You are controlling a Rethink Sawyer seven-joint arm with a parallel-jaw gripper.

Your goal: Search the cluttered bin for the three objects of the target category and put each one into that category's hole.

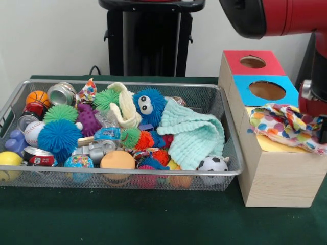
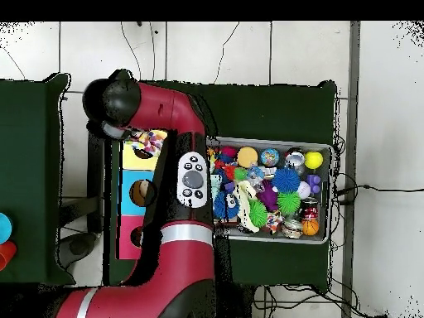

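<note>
The dotted cloth point(image 1: 285, 126) lies spread over the yellow box point(image 1: 278, 176), covering its hole so the cut-out can't be seen. The arm point(image 1: 286, 18) hangs above that box at the frame's right edge, and the gripper point(image 2: 126, 132) sits right over the cloth in the overhead view. The jaws are set closed, but whether they're gripping the fabric, I can't tell (the arm hides them). My guess: the cloth is being fed into the hole but is too floppy to drop cleanly, so it drapes on top.

The mint cloth point(image 1: 194, 138) and cream cloth point(image 1: 125, 107) are both in the bin point(image 1: 127, 176), lying among balls, cans etc. The blue box point(image 1: 266, 90) and red box point(image 1: 252, 62) show open holes.
</note>
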